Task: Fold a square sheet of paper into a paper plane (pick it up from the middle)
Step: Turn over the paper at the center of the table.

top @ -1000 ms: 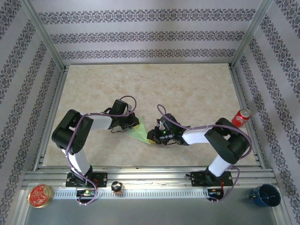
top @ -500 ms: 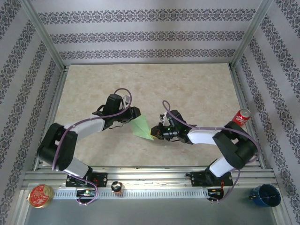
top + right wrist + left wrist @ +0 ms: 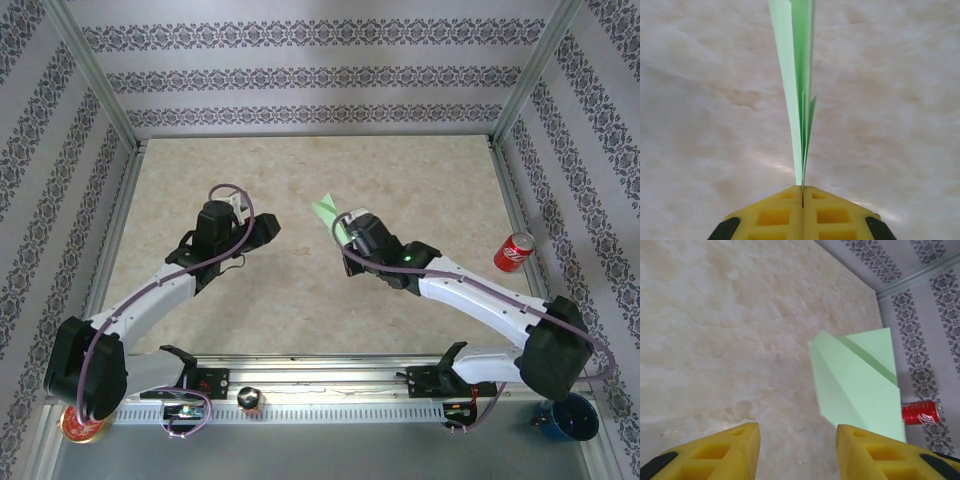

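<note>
Open tabletop (image 3: 300, 170) is seen ahead of both arms. The gap between the left gripper (image 3: 268, 229) and right gripper (image 3: 345, 230) is partly taken by the raised paper plane (image 3: 326, 212). A red can (image 3: 514, 251) is stood by the right edge.

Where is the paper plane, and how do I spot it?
Look near the middle of the beige marbled table. There the right gripper is shut on the paper plane, pinching one end. It is the only pale-green thing, folded flat with creases, unlike the red can by the table's right edge.
</note>
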Controlling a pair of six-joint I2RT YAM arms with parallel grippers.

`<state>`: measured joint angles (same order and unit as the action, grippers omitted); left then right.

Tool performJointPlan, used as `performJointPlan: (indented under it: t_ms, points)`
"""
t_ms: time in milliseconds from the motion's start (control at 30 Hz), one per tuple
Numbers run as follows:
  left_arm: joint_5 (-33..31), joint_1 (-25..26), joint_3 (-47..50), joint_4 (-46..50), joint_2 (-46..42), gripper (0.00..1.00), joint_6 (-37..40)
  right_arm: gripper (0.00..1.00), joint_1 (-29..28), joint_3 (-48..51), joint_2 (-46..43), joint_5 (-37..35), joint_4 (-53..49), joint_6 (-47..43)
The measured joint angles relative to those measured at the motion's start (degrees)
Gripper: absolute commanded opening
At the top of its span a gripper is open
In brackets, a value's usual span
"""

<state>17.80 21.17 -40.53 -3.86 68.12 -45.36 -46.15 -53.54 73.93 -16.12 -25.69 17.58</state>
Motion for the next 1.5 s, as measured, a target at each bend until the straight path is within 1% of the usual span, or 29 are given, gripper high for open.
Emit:
performJointPlan:
  t_ms: [67,200,267,333,400,500,600,667,767,867,933,1000,1067,1133,1200,1267,1333,1400,1500]
  points:
    - [-1.75,-0.46,0.94,0.66,-1.7,0.44,-0.02,0.0,-1.97,-1.44,2.78,-7.41,-3.1,-3.48]
    - [-4.87,-1.4,3.21,1.79,-5.42,0.46,-0.11,0.0,-4.42,-1.49,7.39,-17.68,-6.14,-6.99]
    - [-6.64,-1.88,4.17,3.21,-7.41,0.47,-0.13,0.0,-6.8,-1.03,8.81,-21.9,-6.23,-8.9]
    - [-8.22,-2.25,4.98,4.11,-9.14,0.48,-0.17,0.0,-9.07,-0.87,9.79,-23.04,-6.23,-10.05]
    - [-9.49,-2.58,5.68,4.94,-10.45,0.5,-0.31,0.0,-10.73,-1.25,11.37,-21.68,-6.6,-10.38]
    - [-10.62,-2.99,6.16,5.95,-10.95,0.51,-0.55,0.01,-12.44,-2.97,15.08,-16.76,-7.52,-10.49]
    - [-10.84,-3.3,6.19,6.64,-10.64,0.51,-0.57,0.06,-13.77,-5.42,19.1,-10.56,-8.7,-10.29]
    - [-10.93,-3.3,6.19,6.84,-10.32,0.51,-0.57,0.16,-14.12,-6.54,20.68,-3.72,-8.63,-9.66]
    - [-10.88,-3.32,6.19,7.02,-9.86,0.51,-0.59,0.29,-13.97,-6.64,20.37,6.99,-7.48,-8.13]
    - [-10.71,-3.37,6.19,7.1,-9.18,0.51,-0.72,0.32,-12.94,-6.62,19.06,16.33,-5.49,-6.08]
    - [-10.34,-3.54,6.19,7.08,-8.59,0.5,-0.79,0.32,-11.06,-5.88,17.38,21.16,-2.67,-4.11]
    - [-9.55,-3.67,6.12,7.08,-7.76,0.49,-0.96,0.31,-7.45,-3.28,14.78,25.59,1.79,-0.87]
    - [-8.17,-3.67,5.81,7.08,-6.4,0.41,-1.14,0.23,-2.05,0.94,12.46,30.27,7.41,3.89]
    - [-6.38,-3.67,5.44,6.91,-4.81,0.35,-1.38,0.18,2.62,4.9,11.89,34.42,12.81,8.59]
    - [-3.96,-3.67,5.2,6.38,-3.02,0.29,-1.49,0.15,5.57,8.04,12.96,38.29,17.18,13.0]
    - [-1.6,-3.67,5.07,5.51,-1.09,0.23,-1.7,0.11,5.55,8.79,15.06,42.03,19.63,15.58]
    - [0.57,-3.67,4.98,4.61,1.01,0.18,-1.95,0.11,5.05,8.5,17.92,45.11,22.05,17.53]
    - [2.84,-3.67,4.7,3.96,3.26,0.17,-2.32,0.1,4.74,7.89,21.33,47.5,23.85,19.32]
    - [5.44,-3.67,4.2,3.1,5.46,0.16,-2.78,0.1,4.48,7.26,25.14,49.07,25.55,20.98]
